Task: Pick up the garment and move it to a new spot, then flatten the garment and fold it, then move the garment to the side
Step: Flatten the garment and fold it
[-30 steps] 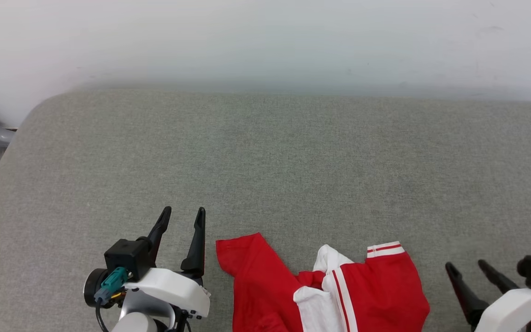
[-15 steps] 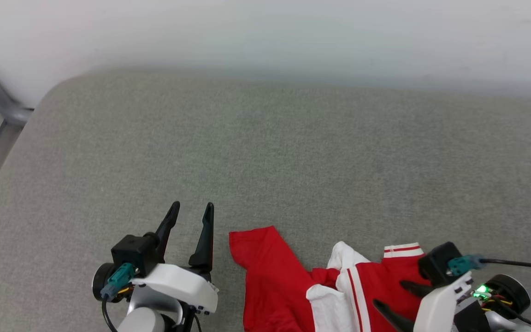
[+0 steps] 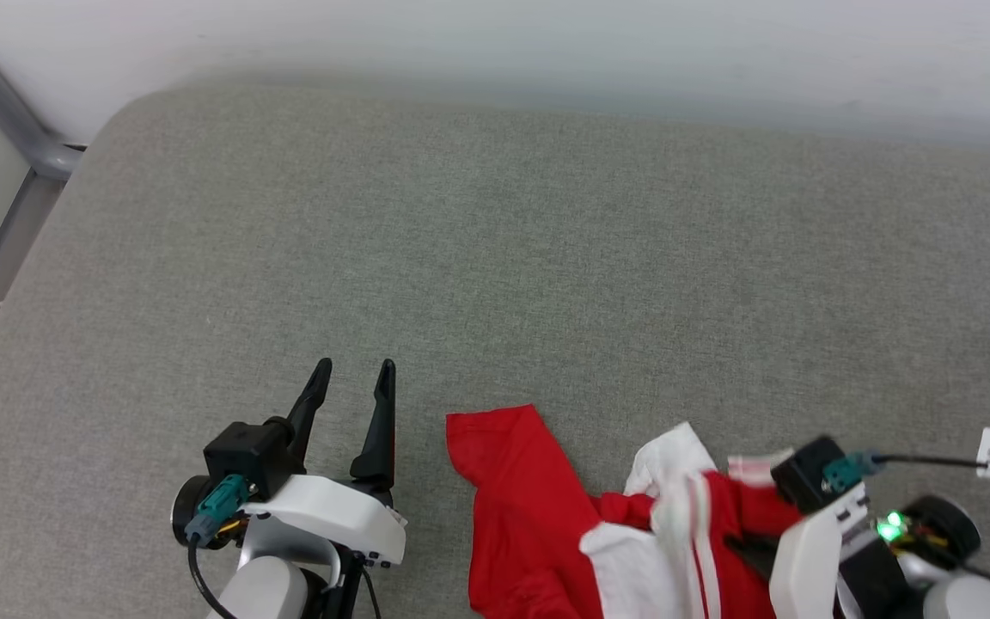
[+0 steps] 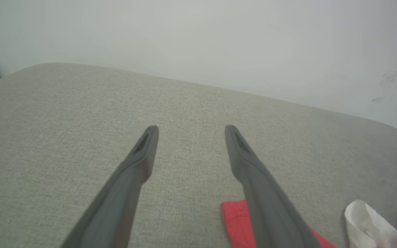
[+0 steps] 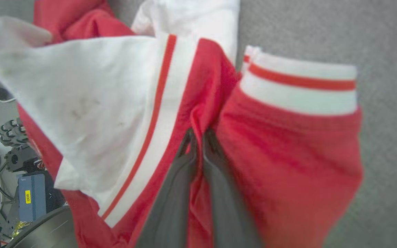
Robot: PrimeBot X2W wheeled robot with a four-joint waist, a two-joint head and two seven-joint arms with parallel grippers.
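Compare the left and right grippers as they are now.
The left gripper has its fingers spread wide; the right gripper has them pinched together. The left gripper holds nothing and sits beside the garment, over bare gray cushion; the right gripper clamps a fold of the garment's red cloth. Both have two long dark fingers.
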